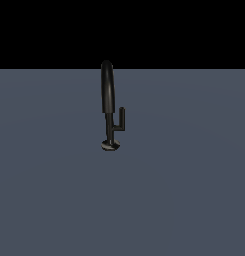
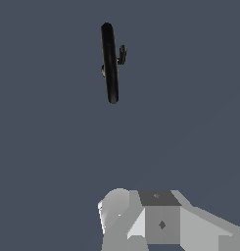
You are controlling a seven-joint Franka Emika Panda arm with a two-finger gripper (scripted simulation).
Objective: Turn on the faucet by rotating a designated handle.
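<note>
The tool (image 2: 141, 220), grey and blocky, fills the wrist view's near edge; whether its jaws are spread or pressed together cannot be told. Well apart from it, a glossy black faucet (image 1: 108, 95) stands upright on the plain grey-blue counter (image 1: 194, 200). Its small L-shaped handle (image 1: 121, 120) branches off the stem toward the exterior view's right, peg pointing up.

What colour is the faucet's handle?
Glossy black, like the faucet itself; the handle shows best in the exterior view.
</note>
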